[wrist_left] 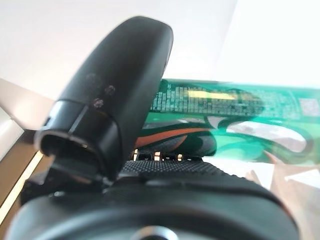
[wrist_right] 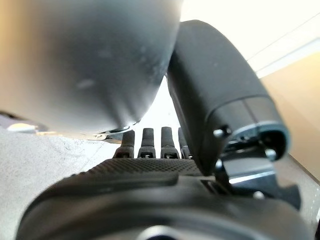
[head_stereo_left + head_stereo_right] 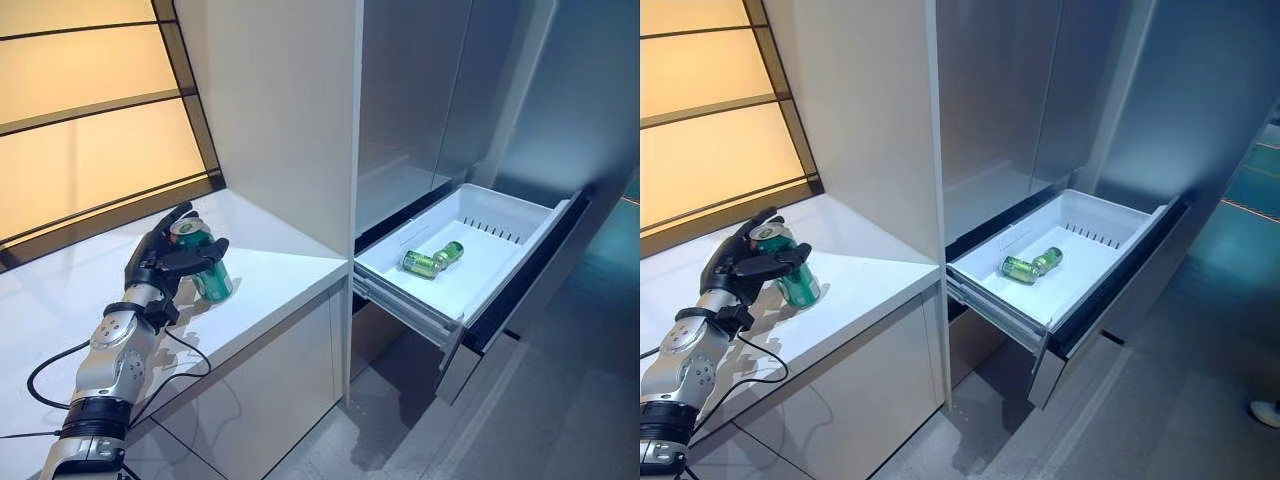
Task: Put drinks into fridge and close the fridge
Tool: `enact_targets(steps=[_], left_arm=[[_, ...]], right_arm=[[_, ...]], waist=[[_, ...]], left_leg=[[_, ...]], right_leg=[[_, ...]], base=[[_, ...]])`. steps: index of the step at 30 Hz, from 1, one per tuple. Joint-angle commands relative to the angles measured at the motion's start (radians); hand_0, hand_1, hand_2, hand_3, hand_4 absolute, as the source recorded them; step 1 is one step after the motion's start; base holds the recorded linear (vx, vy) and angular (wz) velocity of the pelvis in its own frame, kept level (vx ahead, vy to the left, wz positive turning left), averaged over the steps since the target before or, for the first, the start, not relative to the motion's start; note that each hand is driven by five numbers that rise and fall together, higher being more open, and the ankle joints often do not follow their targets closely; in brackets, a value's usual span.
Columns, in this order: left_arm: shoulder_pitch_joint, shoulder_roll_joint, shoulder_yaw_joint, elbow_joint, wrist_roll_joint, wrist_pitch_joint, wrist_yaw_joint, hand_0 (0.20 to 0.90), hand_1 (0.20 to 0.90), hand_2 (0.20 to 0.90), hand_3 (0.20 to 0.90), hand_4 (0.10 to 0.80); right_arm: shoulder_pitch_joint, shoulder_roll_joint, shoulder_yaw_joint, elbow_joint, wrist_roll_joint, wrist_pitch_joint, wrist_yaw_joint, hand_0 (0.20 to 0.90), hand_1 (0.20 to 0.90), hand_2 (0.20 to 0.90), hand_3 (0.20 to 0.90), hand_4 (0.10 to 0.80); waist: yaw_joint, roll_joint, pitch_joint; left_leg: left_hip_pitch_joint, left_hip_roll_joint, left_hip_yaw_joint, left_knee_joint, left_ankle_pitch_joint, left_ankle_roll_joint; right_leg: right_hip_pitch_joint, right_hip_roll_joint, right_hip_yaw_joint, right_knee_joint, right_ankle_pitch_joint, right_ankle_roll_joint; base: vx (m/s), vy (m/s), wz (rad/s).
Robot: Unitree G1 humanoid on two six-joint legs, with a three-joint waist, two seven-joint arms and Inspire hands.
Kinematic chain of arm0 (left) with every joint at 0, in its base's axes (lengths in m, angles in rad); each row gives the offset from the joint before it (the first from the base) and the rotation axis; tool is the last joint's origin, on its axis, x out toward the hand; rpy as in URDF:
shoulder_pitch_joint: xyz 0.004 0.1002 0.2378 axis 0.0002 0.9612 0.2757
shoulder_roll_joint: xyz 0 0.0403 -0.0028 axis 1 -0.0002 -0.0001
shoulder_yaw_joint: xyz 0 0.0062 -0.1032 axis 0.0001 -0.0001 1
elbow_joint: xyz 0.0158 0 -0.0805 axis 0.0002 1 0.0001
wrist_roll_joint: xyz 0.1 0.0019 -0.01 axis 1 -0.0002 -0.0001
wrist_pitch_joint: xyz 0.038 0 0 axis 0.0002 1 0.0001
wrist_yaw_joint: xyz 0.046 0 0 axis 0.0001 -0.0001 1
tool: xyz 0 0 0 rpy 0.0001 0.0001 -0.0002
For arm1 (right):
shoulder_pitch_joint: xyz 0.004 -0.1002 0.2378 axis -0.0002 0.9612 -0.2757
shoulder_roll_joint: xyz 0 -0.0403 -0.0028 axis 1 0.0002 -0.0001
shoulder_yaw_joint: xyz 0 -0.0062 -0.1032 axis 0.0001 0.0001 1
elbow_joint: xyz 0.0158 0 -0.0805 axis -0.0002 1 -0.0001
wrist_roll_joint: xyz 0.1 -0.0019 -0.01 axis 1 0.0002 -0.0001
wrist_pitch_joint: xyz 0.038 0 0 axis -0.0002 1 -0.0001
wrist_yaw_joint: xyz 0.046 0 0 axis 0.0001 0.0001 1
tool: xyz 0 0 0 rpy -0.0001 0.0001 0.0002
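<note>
Green can [image 3: 205, 262] stands on the counter between my left hand's open fingers and thumb, not yet grasped, ready for the open drawer [image 3: 520, 232]; right hand's [image 2: 220, 100] state I cannot tell.

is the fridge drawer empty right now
No, two green cans already lie on their sides in the open white drawer, while the left hand is open around a third can on the counter.
</note>
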State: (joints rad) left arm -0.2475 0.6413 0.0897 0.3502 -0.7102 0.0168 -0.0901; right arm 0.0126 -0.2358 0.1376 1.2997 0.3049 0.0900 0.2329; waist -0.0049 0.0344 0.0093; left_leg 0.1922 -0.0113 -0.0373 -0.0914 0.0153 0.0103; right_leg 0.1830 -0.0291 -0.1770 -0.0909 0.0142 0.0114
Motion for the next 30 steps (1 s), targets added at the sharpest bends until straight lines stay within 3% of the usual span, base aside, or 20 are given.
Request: enact_targets(steps=[1, 14, 15, 16, 17, 30], left_arm=[[-0.233, 0.061, 0.049, 0.023, 0.013, -0.123, 0.017, 0.900, 0.900, 0.900, 0.900, 0.800], [-0.263, 0.067, 0.053, -0.004, -0.019, -0.164, 0.043, 0.900, 0.900, 0.900, 0.900, 0.800], [-0.263, 0.064, 0.054, -0.004, -0.013, -0.168, 0.039, 0.599, 0.599, 0.599, 0.549, 0.449], [-0.263, 0.063, 0.055, -0.006, -0.011, -0.167, 0.038, 0.568, 0.568, 0.568, 0.513, 0.413], [-0.259, 0.062, 0.057, -0.011, -0.002, -0.165, 0.033, 0.300, 0.300, 0.300, 0.200, 0.100], [-0.257, 0.090, 0.036, -0.022, 0.043, -0.164, 0.004, 0.300, 0.300, 0.300, 0.200, 0.100]], right_arm=[[0.000, -0.033, 0.023, 0.061, -0.024, 0.016, 0.011, 0.900, 0.900, 0.900, 0.900, 0.800], [0.008, -0.037, 0.027, 0.044, -0.027, 0.024, 0.019, 0.900, 0.900, 0.900, 0.900, 0.800], [0.010, -0.035, 0.027, 0.047, -0.026, 0.020, 0.018, 0.900, 0.900, 0.900, 0.900, 0.800], [0.011, -0.035, 0.027, 0.048, -0.026, 0.019, 0.018, 0.900, 0.900, 0.900, 0.900, 0.800], [0.012, -0.035, 0.025, 0.048, -0.030, 0.017, 0.020, 0.900, 0.900, 0.900, 0.900, 0.800], [0.016, -0.035, 0.037, 0.001, -0.008, 0.023, 0.022, 0.900, 0.900, 0.900, 0.900, 0.800]], waist=[[-0.019, 0.012, -0.017], [-0.030, 0.009, -0.014], [-0.030, 0.009, -0.014], [-0.031, 0.009, -0.014], [-0.031, 0.008, -0.013], [-0.035, 0.004, -0.009]], left_leg=[[0.036, -0.069, 0.049, 0.004, -0.144, 0.061], [0.041, -0.069, 0.057, 0.004, -0.147, 0.065], [0.042, -0.069, 0.056, 0.004, -0.148, 0.065], [0.042, -0.069, 0.056, 0.004, -0.149, 0.065], [0.043, -0.069, 0.056, 0.004, -0.149, 0.065], [0.041, -0.072, 0.056, 0.004, -0.150, 0.069]], right_leg=[[0.057, 0.063, 0.058, 0.004, -0.117, -0.025], [0.053, 0.065, 0.069, 0.017, -0.122, -0.026], [0.053, 0.065, 0.069, 0.018, -0.123, -0.026], [0.053, 0.065, 0.069, 0.017, -0.123, -0.026], [0.053, 0.065, 0.069, 0.018, -0.124, -0.026], [0.048, 0.066, 0.078, 0.022, -0.121, -0.024]], base=[[0.022, 0.000, -0.06], [0.022, -0.001, -0.05], [0.013, 0.002, -0.03], [0.000, 0.000, 0.00], [0.000, 0.000, 0.00], [-0.002, -0.001, -0.02]])
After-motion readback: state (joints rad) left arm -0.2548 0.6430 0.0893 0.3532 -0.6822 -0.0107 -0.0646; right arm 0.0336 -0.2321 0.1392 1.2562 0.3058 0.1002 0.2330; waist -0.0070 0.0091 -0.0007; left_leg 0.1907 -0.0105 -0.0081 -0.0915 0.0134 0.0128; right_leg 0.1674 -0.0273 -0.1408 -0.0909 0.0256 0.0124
